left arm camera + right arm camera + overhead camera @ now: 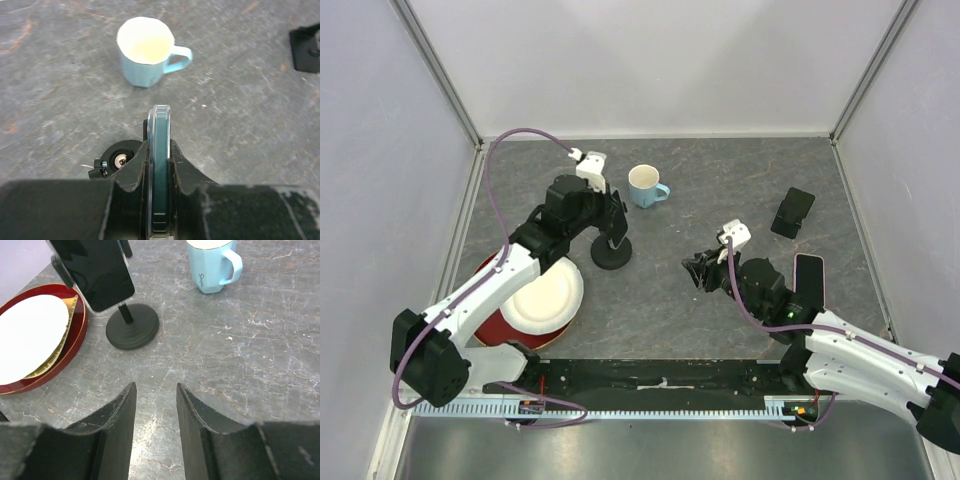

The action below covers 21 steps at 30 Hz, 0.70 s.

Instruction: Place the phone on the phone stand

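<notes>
This is a robot test cell in a lab. Plain white walls (pixel 660 60) on metal corner posts (pixel 438 70) box in a grey stone-patterned table (pixel 720 320). A left arm (pixel 480 295) and a right arm (pixel 860 355) stand by a slotted rail (pixel 660 405) at its near edge, trailing purple cables (pixel 498 200).

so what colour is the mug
Light blue outside, cream inside; the mug shows best in the left wrist view.

Left arm (pixel 480 295), right arm (pixel 868 353): white link shells, black joints and bases. Purple cable (pixel 530 131) along each; white camera block (pixel 590 167) at wrist; matte black jaws.
</notes>
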Motion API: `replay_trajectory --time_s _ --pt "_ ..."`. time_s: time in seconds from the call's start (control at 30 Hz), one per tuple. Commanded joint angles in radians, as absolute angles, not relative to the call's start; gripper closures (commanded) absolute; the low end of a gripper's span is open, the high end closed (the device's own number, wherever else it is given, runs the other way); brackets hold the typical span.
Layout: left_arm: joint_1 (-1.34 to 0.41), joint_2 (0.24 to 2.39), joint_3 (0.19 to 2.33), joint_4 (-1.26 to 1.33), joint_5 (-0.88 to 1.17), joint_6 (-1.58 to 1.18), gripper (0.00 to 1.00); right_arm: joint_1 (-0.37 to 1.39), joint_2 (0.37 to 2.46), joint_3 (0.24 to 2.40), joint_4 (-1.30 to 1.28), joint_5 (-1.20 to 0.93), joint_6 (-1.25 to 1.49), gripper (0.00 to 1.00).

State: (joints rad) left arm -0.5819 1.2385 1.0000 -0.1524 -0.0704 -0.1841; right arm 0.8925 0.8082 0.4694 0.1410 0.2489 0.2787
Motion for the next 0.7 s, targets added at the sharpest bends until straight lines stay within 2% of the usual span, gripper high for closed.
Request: replay_trajectory --time_s 0.0,0.37,0.47,0.67 --pt "-0.465 1.213 1.045 -0.186 -0.112 -0.187 0.98 0.890 0.796 0.453 0.173 0.196 0.305 0.55" --pt "-0.264 1.256 1.104 -0.054 -0.066 -0.106 0.98 0.890 0.775 0.419 0.207 0.134 0.279 0.55" --pt "-0.212 1.302 1.127 -0.009 0.069 -0.028 0.98 0.888 0.764 0.416 0.204 0.114 0.278 0.55" --pt "-0.118 1.382 1.157 -0.024 0.472 0.187 0.98 0.890 0.733 0.399 0.203 0.066 0.295 0.55"
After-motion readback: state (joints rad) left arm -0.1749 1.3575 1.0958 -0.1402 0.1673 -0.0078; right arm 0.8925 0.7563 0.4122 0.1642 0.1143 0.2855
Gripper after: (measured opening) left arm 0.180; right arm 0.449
